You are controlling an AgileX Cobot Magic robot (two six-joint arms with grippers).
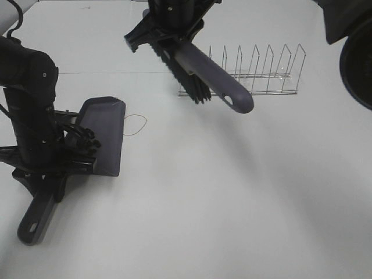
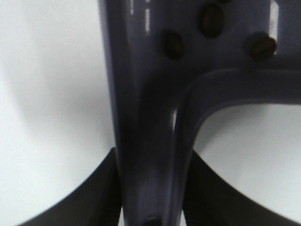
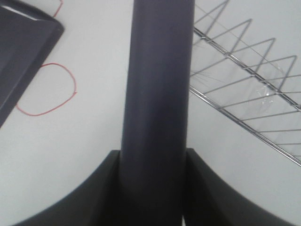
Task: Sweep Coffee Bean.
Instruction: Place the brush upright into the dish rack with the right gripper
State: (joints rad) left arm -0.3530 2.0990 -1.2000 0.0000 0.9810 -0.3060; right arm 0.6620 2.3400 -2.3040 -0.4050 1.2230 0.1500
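At least four coffee beans [image 2: 174, 44] lie inside the dark purple-grey dustpan [image 1: 106, 135], seen only in the left wrist view; none show on the table. My left gripper [image 2: 151, 162] is shut on the dustpan's handle [image 1: 34, 222], and the pan rests on the table at the left. My right gripper [image 3: 153, 162] is shut on the handle of the brush [image 1: 214, 75]. It holds the brush tilted above the table at the back middle. The brush's black bristles [image 1: 190, 84] hang by the left end of the wire rack.
A thin red ring [image 1: 135, 124] is drawn on the white table just right of the dustpan's lip; it also shows in the right wrist view [image 3: 47, 89]. A wire dish rack [image 1: 261, 72] stands at the back right. A dark round object [image 1: 357, 64] sits at the far right edge.
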